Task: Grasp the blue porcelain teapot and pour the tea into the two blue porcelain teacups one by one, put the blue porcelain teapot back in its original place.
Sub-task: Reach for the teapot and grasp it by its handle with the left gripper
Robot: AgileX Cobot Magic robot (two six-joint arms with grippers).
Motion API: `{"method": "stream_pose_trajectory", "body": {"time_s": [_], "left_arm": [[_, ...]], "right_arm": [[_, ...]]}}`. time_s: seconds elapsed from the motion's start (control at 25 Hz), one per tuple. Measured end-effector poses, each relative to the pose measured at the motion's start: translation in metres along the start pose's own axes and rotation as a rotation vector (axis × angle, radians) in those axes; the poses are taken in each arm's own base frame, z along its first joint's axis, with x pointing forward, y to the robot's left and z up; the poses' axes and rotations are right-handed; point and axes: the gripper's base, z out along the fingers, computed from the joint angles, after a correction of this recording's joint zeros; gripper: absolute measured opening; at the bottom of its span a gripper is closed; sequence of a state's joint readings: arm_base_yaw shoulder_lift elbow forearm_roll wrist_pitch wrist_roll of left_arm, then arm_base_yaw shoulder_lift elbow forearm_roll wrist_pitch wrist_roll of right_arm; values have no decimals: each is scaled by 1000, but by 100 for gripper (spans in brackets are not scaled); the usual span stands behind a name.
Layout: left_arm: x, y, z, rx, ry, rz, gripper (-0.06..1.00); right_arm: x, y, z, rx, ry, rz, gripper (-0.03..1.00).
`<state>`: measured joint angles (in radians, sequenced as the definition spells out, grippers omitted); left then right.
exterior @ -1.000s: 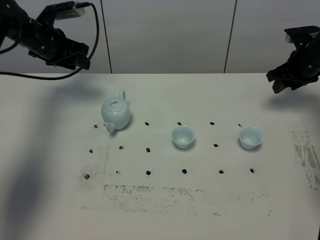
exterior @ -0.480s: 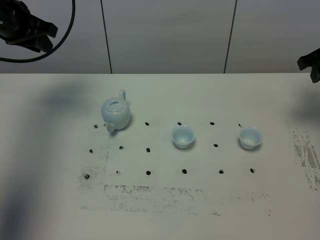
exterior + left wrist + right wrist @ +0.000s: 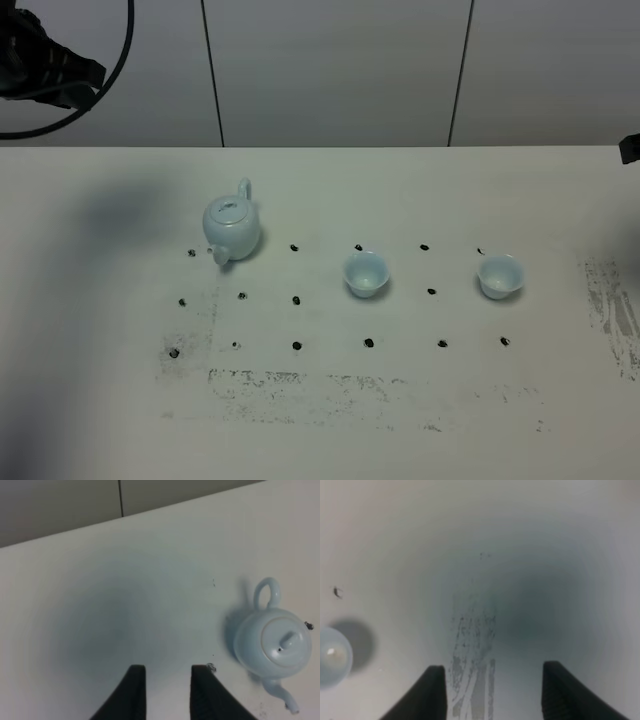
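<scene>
Teapot: blue porcelain teapot (image 3: 232, 225) upright on the white table (image 3: 90, 400), left part, lid on; spout toward the front edge, loop handle toward the wall; nothing touches it
Near cup: teacup (image 3: 366, 273) upright, right of the teapot, well apart from it
Far cup: second teacup (image 3: 500, 276) upright, further right, in line with the first; partly seen at the edge of the right wrist view (image 3: 332, 656)
Left gripper (image 3: 168, 668): fingers apart with a narrow gap, nothing between them; held over bare table beside the teapot (image 3: 272, 642), clear of it; its arm (image 3: 45, 65) raised at the far left corner
Right gripper (image 3: 494, 666): fingers wide apart, nothing between them; over a scuffed patch (image 3: 470, 635) of table; only a dark tip of its arm (image 3: 630, 148) shows at the right edge
Table marks: rows of black dots (image 3: 296, 300) around the crockery; grey scuffing (image 3: 300, 385) toward the front
</scene>
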<state>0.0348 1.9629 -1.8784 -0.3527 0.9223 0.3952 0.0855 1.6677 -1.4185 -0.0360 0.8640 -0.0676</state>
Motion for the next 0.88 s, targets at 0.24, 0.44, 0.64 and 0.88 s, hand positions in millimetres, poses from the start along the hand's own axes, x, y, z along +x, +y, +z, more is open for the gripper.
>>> {"method": "stream_pose_trajectory", "body": {"time_s": [0.24,0.44,0.64,0.88], "left_arm": [[22,-6,-5,-26,-87,30,25],[25,-6,-4,-25,-86,44,25],[25,-6,-4,-28,-93,46,25],[24,-6,-4,-31,-100,46,25]], "right_arm": [[54,6,-51,-20,-96,39,41],[110,12,-92,-42,-181,66,41],[163,17,-139,-48,-276,71,38],[213,22,-182,-58,-344,69,37]]}}
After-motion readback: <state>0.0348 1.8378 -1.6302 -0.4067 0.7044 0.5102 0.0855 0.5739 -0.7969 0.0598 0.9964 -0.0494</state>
